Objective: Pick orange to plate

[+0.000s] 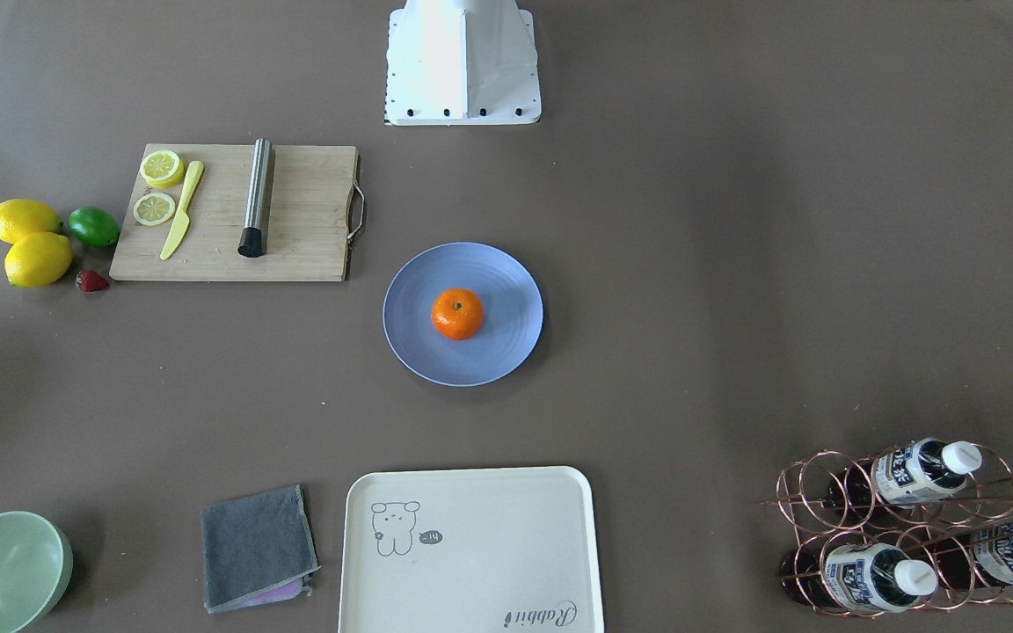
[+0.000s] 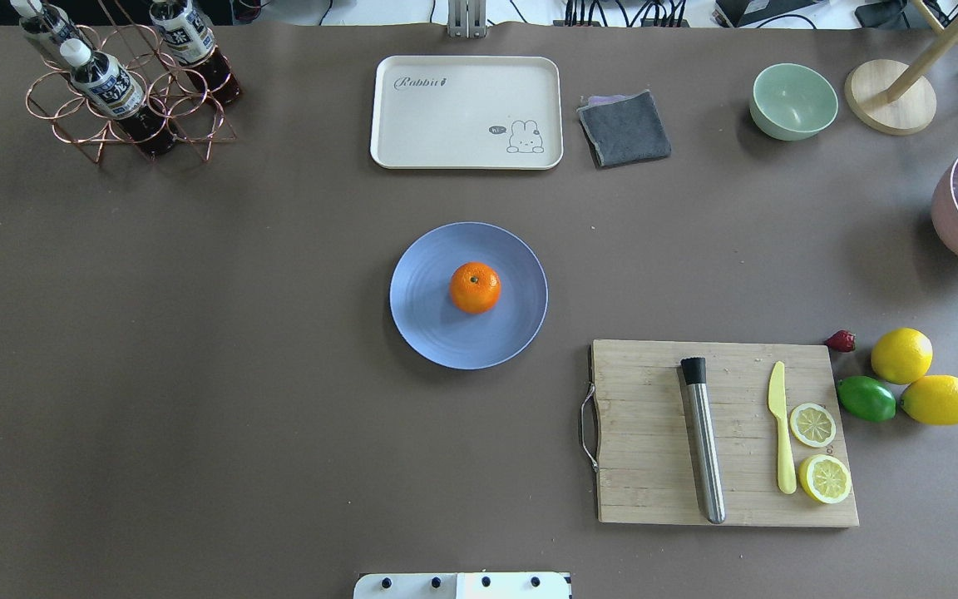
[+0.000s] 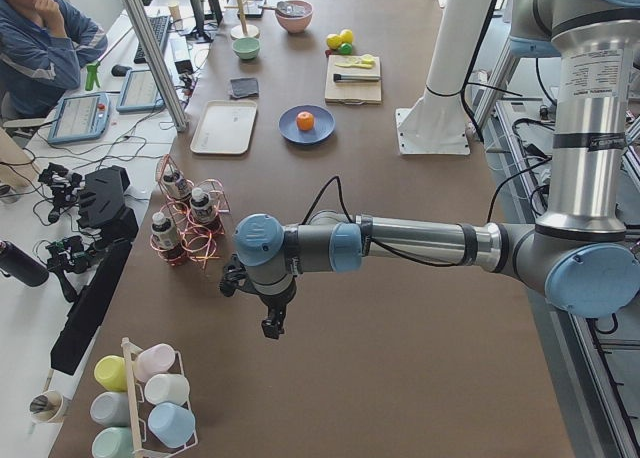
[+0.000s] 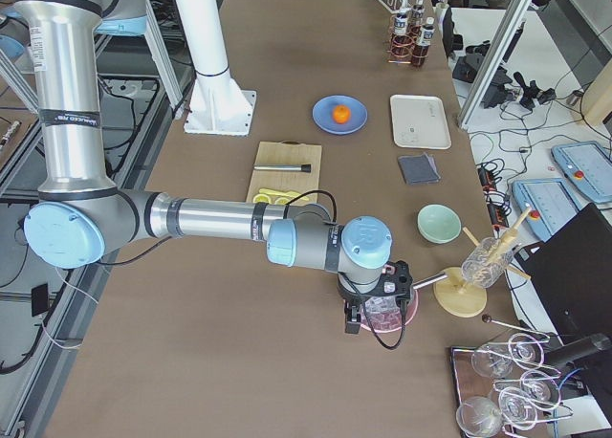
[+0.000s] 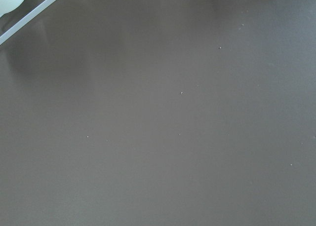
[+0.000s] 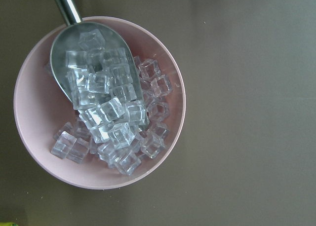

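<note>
The orange [image 1: 458, 314] [image 2: 475, 287] rests near the middle of the blue-lavender plate [image 1: 506, 281] [image 2: 429, 316] at the table's centre, stem dot up. It also shows small in the side views, orange [image 3: 305, 121] [image 4: 339, 113] on plate [image 3: 288, 130] [image 4: 357, 122]. My left gripper [image 3: 272, 325] hangs over bare table far from the plate, by the bottle rack end. My right gripper [image 4: 366, 316] hovers above a pink ice bowl at the other end. Both show only in the side views, so I cannot tell whether they are open or shut.
A cutting board [image 2: 654, 433] carries a metal muddler [image 2: 703, 441], a yellow knife and lemon slices; lemons [image 2: 901, 355], a lime [image 2: 866, 398] and a strawberry lie beside it. Cream tray [image 2: 466, 112], grey cloth [image 2: 624, 127], green bowl [image 2: 793, 101], bottle rack [image 2: 125, 91], pink ice bowl [image 6: 34, 112] with scoop.
</note>
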Available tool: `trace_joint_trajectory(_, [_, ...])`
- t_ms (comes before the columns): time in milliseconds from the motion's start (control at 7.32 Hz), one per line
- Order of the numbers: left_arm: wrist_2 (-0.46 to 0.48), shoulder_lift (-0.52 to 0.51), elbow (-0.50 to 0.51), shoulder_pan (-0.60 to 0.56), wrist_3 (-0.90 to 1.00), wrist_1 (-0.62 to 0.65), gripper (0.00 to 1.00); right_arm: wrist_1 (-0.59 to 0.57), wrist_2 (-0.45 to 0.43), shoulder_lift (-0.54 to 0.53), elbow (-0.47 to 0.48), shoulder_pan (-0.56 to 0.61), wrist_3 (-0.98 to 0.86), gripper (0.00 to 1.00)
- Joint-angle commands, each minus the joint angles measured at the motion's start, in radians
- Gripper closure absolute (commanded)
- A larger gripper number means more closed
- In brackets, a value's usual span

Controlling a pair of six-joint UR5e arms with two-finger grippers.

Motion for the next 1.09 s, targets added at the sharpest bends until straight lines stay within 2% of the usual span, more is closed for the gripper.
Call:
trace_joint_trajectory(0, [0.0,0.004,-0.001,0.0,0.001,-0.002,0.02,0.0,0.002,0.0,0.01,0.0,-0.001,0.0])
trace_joint_trajectory(957, [0.002,0.004,-0.001,0.0,0.004,0.0,0.02,0.001,0.002,-0.01,0.022,-0.035,-0.012,0.0])
